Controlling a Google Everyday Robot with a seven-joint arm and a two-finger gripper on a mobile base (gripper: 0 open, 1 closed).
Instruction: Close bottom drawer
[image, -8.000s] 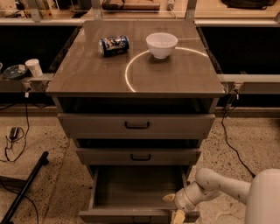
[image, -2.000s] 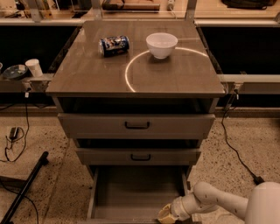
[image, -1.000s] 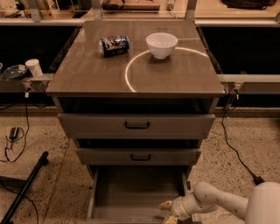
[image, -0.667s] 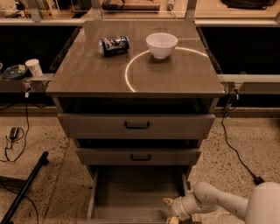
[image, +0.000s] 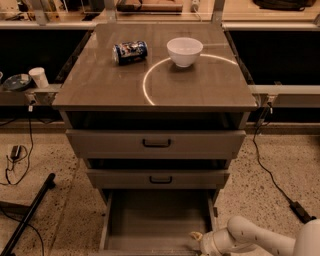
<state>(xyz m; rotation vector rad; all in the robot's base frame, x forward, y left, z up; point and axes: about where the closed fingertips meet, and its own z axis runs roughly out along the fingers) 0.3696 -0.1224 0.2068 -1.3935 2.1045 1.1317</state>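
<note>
The bottom drawer (image: 155, 220) of the grey-brown cabinet stands pulled out, its plain grey inside showing and its front panel cut off by the lower edge of the view. My gripper (image: 196, 236) is at the drawer's front right corner, at the end of the white arm (image: 250, 240) that comes in from the lower right. The gripper sits just over the drawer's inside near the right wall. The handle of the bottom drawer is out of view.
The top drawer (image: 156, 143) and the middle drawer (image: 159, 179) are each pulled out a little. A blue can (image: 129, 51) and a white bowl (image: 184, 51) sit on the cabinet top. A black pole (image: 27, 215) lies on the floor at left; a cable (image: 272, 175) at right.
The gripper has stayed at the drawer's front right corner, shifting only slightly. The drawer looks as far out as a second ago.
</note>
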